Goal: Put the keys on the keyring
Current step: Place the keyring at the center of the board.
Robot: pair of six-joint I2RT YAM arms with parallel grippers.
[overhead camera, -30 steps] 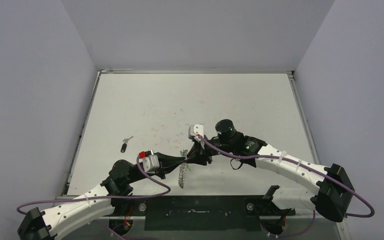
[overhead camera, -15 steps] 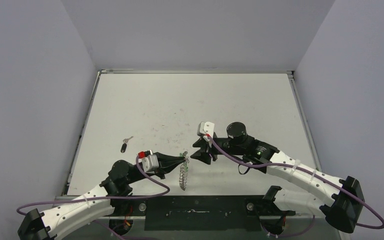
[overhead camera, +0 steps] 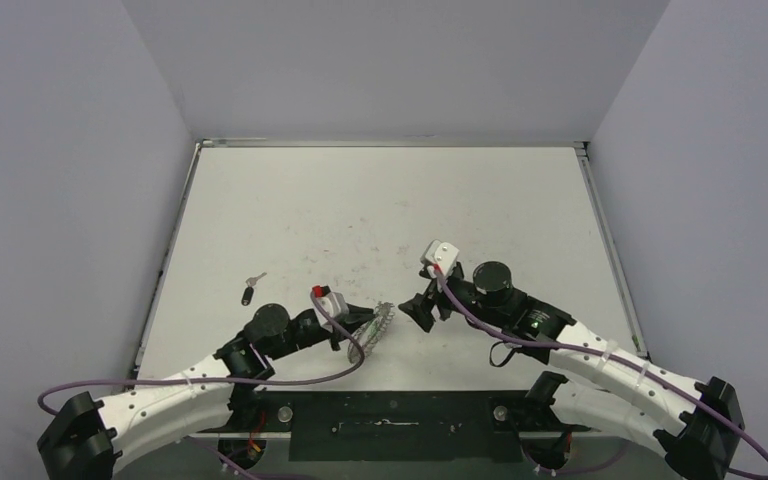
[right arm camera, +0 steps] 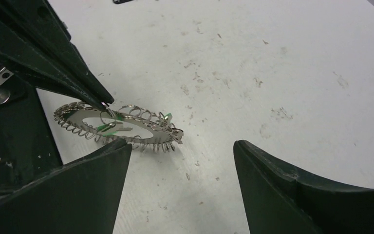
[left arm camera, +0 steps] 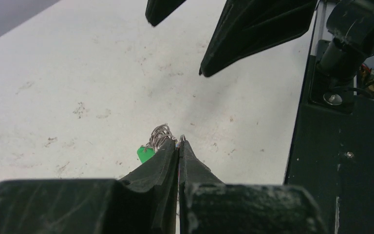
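Note:
My left gripper (overhead camera: 360, 331) (left arm camera: 179, 141) is shut on the rim of the keyring (overhead camera: 377, 321) (right arm camera: 121, 127), a silver hoop with scalloped wire loops. The hoop is held tilted, low over the table. A green key head (left arm camera: 145, 153) (right arm camera: 108, 128) shows at the ring, just beside my left fingertips. My right gripper (overhead camera: 416, 309) (right arm camera: 181, 144) stands open a short way to the right of the ring, nothing between its fingers. A black-headed key (overhead camera: 247, 296) and a silver key (overhead camera: 256, 278) lie together on the table at the left.
The black base rail (overhead camera: 390, 412) runs along the table's near edge, close in front of the ring. A raised rim (overhead camera: 168, 262) borders the table's left side. The right gripper's fingers (left arm camera: 253, 34) fill the top of the left wrist view.
My right gripper has opened and drawn back to the right, away from the ring. The left arm has swung so that the ring, which hung edge-on, now lies tilted nearer flat.

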